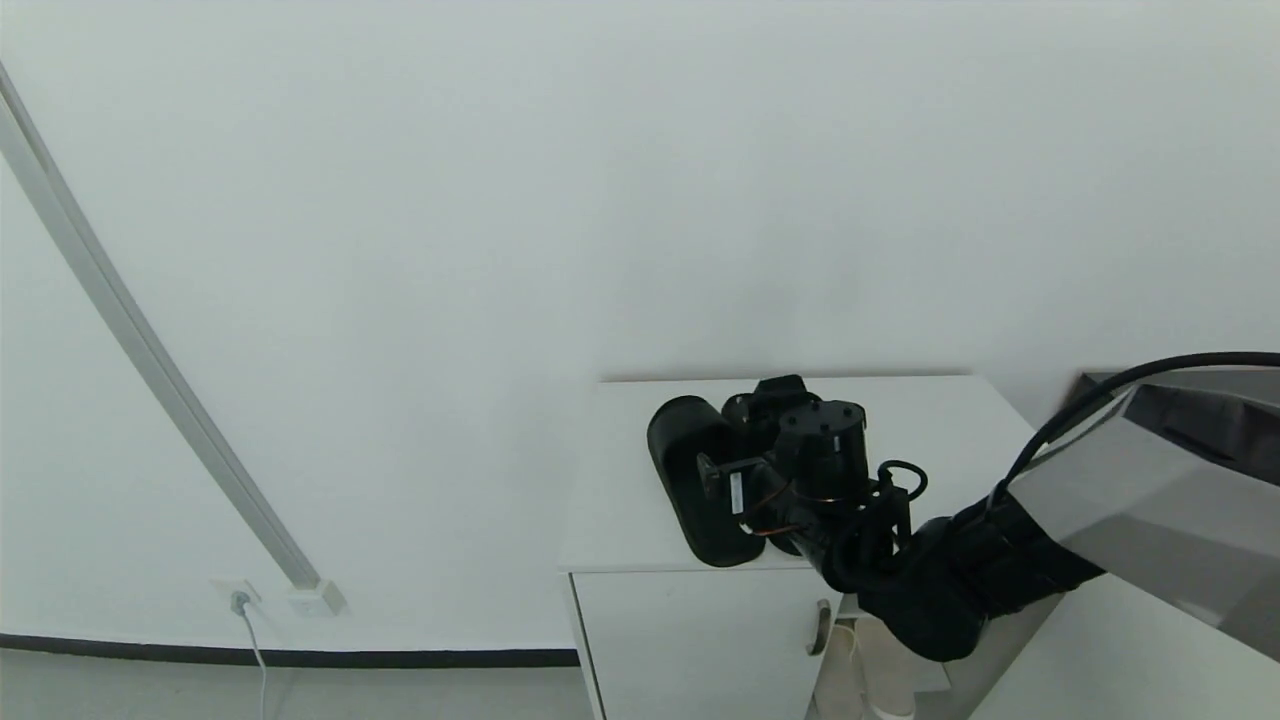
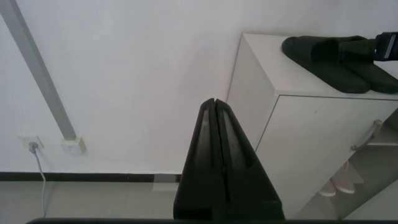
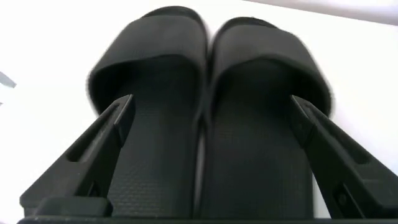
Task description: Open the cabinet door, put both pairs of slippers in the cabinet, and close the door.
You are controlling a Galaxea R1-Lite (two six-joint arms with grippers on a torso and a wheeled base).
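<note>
Black slippers point(image 3: 205, 124) were noted side by side, touching, soles down, on top of the white cabinet point(image 1: 640, 520), near its front edge.

The right gripper point(image 3: 211, 106) was held over the pair with its fingers wide apart, one at each outer flank. Nothing was clamped, and contact with the rubber could not be made out.

The left gripper point(image 2: 215, 102) hung off to the cabinet's left, its fingers pressed together and holding nothing.

A pair of white slippers point(image 2: 341, 184) was seen low inside the cabinet, beside the closed door leaf with the handle point(image 1: 822, 626). From this the compartment was judged open and one pair stowed.

Step in hand was judged to be the grasp of the black pair.

- The fingers were best brought in evenly, so that both slippers would be squeezed against each other and neither pushed off the top.
- A hold across the middle of the soles rather than the heels was judged safer, since the toe straps add weight forward and could tip the pair.
- Soft rubber was expected to give, so a firm pinch was advised.
- A straight lift was advised before any swing down toward the open side.
- The closed leaf and its handle were to be kept clear of.
</note>
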